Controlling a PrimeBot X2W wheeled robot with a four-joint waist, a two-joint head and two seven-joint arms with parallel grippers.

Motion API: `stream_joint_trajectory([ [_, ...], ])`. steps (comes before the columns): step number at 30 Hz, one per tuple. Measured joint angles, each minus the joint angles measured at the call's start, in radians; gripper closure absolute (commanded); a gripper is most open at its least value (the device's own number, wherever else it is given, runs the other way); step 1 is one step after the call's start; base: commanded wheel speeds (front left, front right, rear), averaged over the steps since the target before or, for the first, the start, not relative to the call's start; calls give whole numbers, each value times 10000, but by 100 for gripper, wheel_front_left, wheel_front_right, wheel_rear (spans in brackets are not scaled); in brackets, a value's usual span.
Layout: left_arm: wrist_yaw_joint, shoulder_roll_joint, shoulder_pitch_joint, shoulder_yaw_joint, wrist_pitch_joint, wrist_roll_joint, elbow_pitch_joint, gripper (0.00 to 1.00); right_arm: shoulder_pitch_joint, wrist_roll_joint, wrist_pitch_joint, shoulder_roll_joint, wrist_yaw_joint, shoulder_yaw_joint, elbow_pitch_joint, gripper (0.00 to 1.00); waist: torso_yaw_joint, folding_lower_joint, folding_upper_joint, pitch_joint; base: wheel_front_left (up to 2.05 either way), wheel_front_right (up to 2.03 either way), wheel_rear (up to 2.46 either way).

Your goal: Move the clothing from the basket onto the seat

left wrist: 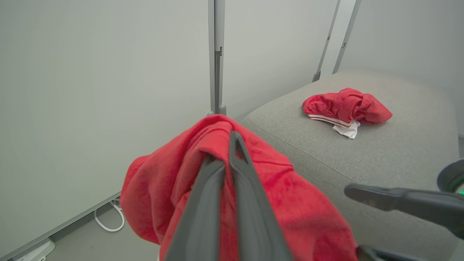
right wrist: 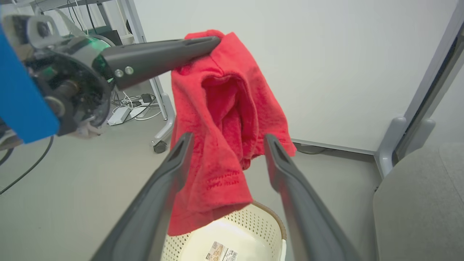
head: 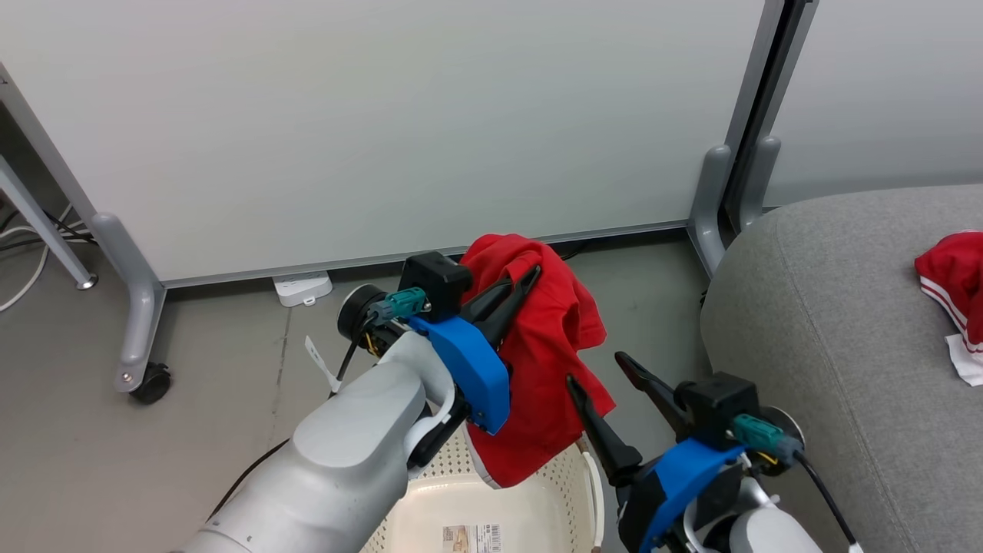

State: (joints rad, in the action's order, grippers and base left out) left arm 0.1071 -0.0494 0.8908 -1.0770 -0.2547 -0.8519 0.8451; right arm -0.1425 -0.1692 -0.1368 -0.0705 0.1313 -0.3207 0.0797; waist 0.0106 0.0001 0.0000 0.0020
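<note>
At the centre of the head view, the left gripper (head: 524,283) is clamped tight on a red garment (head: 549,369) that hangs above the basket (head: 593,480) at the bottom centre. The right gripper (head: 595,369), lower right, is spread wide and holds nothing. A second garment (head: 952,280), red with a striped white band, lies on the grey seat (head: 829,322) at the right edge.
</note>
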Motion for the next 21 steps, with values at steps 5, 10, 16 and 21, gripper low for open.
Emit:
stream_joint_trajectory([
  [5, -29, -2, 3, -205, -23, -144, -61, 100, -774, -405, -21, -213, 0, -698, 899, 0, 40, 0, 0, 8, 0, 0, 0],
  [10, -46, -2, 71, -395, -31, -320, -205, 100, -1720, -660, 278, -261, 0, -1340, 2182, 0, 90, 0, 0, -9, 0, 0, 0],
  [16, -92, 0, 100, -675, -35, -541, -353, 100, -2626, -855, 821, -88, -2, -1808, 3841, 0, 176, 0, 0, -50, 0, 0, 0],
  [21, -119, -2, 123, -886, -36, -648, -385, 100, -3142, -959, 1248, 54, 0, -1988, 4928, 100, 232, 0, 0, -110, 0, 0, 0],
])
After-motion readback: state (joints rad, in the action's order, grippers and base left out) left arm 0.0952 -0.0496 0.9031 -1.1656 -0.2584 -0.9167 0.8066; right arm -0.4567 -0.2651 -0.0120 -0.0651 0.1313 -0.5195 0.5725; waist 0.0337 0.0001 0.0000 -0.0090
